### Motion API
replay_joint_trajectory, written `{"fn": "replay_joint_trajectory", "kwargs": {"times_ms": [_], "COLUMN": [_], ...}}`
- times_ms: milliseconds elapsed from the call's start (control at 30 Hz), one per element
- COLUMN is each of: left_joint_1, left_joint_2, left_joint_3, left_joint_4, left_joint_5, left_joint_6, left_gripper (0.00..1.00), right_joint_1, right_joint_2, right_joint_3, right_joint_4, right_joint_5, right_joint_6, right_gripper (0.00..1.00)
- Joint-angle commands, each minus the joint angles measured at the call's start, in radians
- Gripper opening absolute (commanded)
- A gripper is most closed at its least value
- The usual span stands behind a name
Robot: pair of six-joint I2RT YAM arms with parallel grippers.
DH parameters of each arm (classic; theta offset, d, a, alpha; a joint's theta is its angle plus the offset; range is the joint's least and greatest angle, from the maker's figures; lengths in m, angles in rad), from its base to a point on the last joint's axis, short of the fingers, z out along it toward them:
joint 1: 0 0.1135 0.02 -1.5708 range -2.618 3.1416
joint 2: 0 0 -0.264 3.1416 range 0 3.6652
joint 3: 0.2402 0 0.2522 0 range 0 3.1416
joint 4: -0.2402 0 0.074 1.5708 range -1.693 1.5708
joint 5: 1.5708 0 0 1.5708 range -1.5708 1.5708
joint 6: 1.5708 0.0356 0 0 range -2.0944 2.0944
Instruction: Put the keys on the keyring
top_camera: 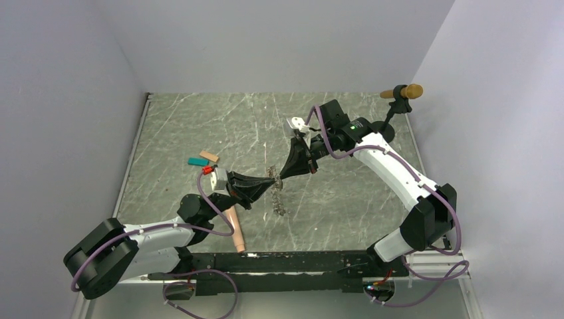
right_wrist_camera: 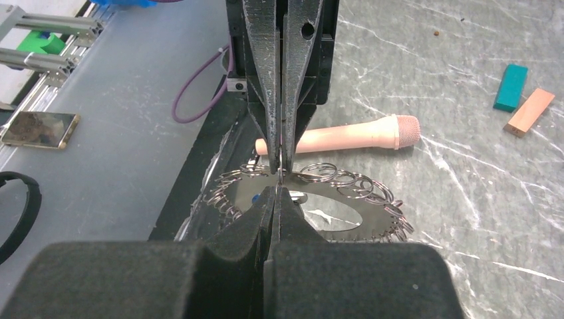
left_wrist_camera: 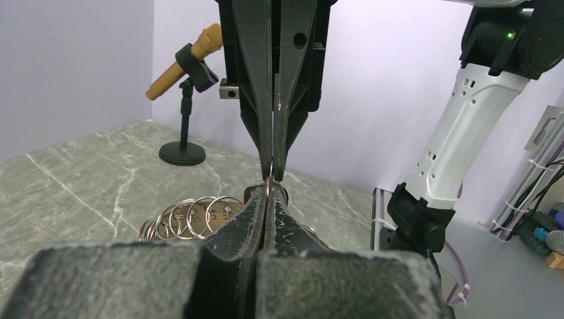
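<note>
My left gripper (top_camera: 271,182) and right gripper (top_camera: 282,177) meet tip to tip above the table's middle. Both are shut on the same small wire ring (left_wrist_camera: 269,183) of the keyring (top_camera: 278,199), which hangs below them in the air. In the right wrist view the keyring (right_wrist_camera: 380,218) is a dark flat loop edged with many small split rings. Those rings also show in the left wrist view (left_wrist_camera: 193,216). A tiny blue bit (right_wrist_camera: 255,198), perhaps a key head, sits on the loop by my right fingertips. No other keys can be made out.
A peach cylinder (top_camera: 234,229) lies near the left arm, beyond the keyring in the right wrist view (right_wrist_camera: 346,136). Teal (top_camera: 197,161) and tan (top_camera: 209,157) blocks lie at centre left. A microphone on a stand (top_camera: 401,93) is at the back right.
</note>
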Motion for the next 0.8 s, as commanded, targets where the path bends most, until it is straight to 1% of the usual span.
{"fn": "replay_joint_trajectory", "kwargs": {"times_ms": [0,433,767], "left_joint_1": [-0.007,-0.01,-0.02], "left_joint_2": [-0.011,0.005,0.022], "left_joint_3": [0.012,0.03,0.034], "left_joint_4": [0.102,0.104,0.12], "left_joint_5": [-0.015,-0.004,-0.006], "left_joint_6": [-0.015,-0.016,-0.01], "left_gripper": [0.0,0.0,0.0], "right_joint_1": [0.004,0.007,0.007], "right_joint_2": [-0.03,-0.031,-0.031], "right_joint_3": [-0.004,-0.01,-0.024], "right_joint_4": [0.041,0.065,0.103], "right_joint_5": [-0.009,-0.008,-0.037], "right_joint_6": [0.021,0.052,0.098], "right_gripper": [0.0,0.0,0.0]}}
